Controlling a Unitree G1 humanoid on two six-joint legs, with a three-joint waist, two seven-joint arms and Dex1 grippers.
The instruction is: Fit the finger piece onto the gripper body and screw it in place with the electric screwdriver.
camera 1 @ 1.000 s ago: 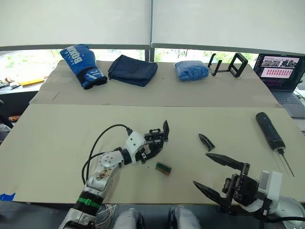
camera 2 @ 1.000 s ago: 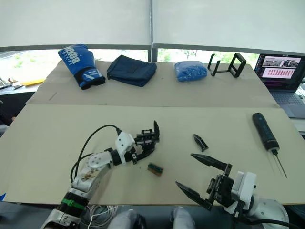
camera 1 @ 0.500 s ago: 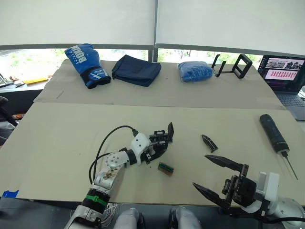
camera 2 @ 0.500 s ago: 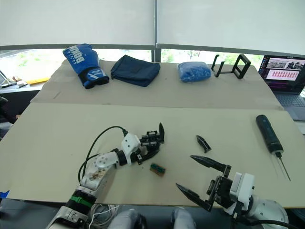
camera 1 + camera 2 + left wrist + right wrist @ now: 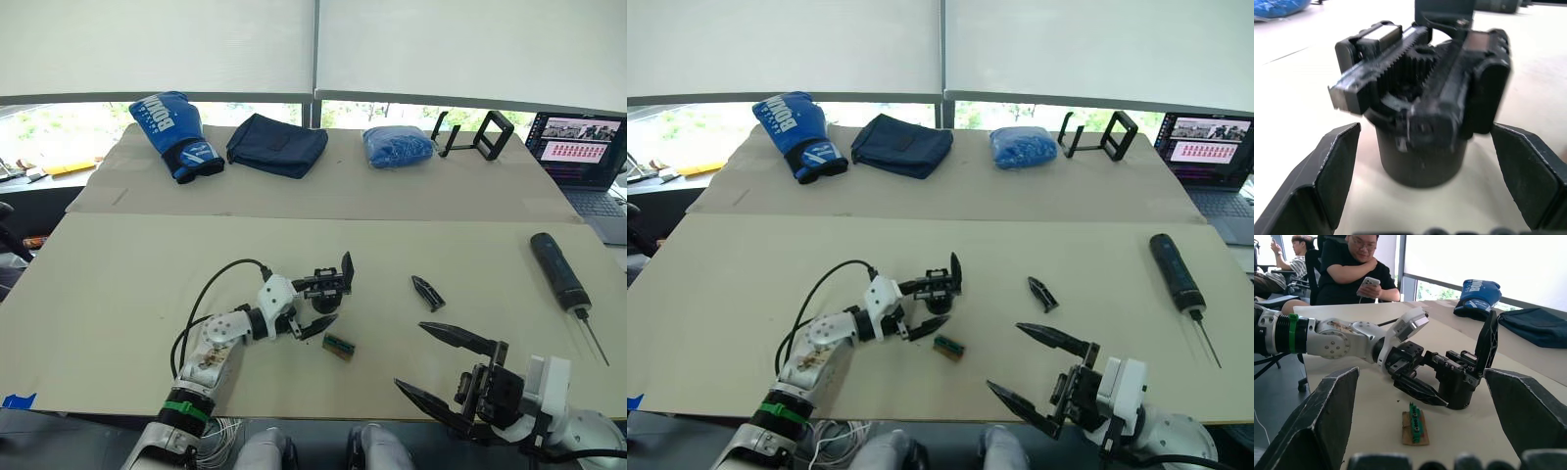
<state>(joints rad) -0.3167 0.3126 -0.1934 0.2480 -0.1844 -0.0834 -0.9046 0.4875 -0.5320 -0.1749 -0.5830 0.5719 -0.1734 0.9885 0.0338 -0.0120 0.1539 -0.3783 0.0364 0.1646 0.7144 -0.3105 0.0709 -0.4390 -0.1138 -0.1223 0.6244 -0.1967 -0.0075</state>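
The gripper body [image 5: 335,285] stands on the table with its pointed black finger up. My left gripper [image 5: 327,303] is open around it; the left wrist view shows a gap between each finger and the round base [image 5: 1420,164]. The finger piece [image 5: 425,292] lies flat to the right of it. Far right lies the electric screwdriver [image 5: 556,271], its bit toward the near edge. My right gripper [image 5: 411,356] is open and empty near the front edge, below the finger piece.
A small green-and-brown block [image 5: 339,346] lies just in front of the gripper body. At the back are a blue boxing glove [image 5: 174,132], a dark blue bag [image 5: 277,144], a blue bundle [image 5: 397,145], a black stand [image 5: 472,132] and a laptop [image 5: 583,147]. A seated person [image 5: 1352,269] holds a phone.
My left gripper's fingers have spread apart from the gripper body they were closed around. The right gripper has stayed open and still. The camera shifted slightly.
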